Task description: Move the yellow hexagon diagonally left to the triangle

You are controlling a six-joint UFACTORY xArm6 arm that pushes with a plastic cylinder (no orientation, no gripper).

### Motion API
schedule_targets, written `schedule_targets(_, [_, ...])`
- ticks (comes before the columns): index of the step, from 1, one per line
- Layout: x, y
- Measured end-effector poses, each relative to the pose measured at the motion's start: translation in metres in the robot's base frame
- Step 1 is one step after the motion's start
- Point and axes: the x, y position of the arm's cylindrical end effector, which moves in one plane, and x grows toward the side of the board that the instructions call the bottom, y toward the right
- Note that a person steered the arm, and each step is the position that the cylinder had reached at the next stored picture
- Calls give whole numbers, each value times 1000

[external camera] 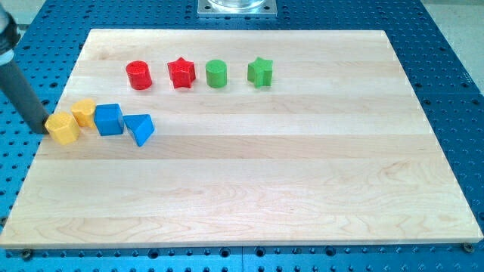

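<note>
My tip (43, 128) is seen touching the left edge of the yellow hexagon (63, 128); no gripper is fitted. A second yellow block (84, 112), blue cube (109, 119) and blue triangle (141, 128) are lined up rightward. Farther up are placed a red cylinder (139, 75), red star (181, 72), green cylinder (217, 73) and green star (260, 71).

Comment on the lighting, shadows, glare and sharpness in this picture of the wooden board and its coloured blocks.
In the camera view, light is even and soft; the blocks, such as the blue triangle, cast only faint, short shadows on the wooden board. No strong glare shows on the wood. The blocks look sharp; the dark rod blurs towards the view's top left, my tip beside the yellow hexagon.
</note>
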Motion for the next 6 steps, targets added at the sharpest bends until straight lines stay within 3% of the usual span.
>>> schedule_targets(1, [7,22])
schedule_targets(2, [84,33])
schedule_targets(6, [22,0])
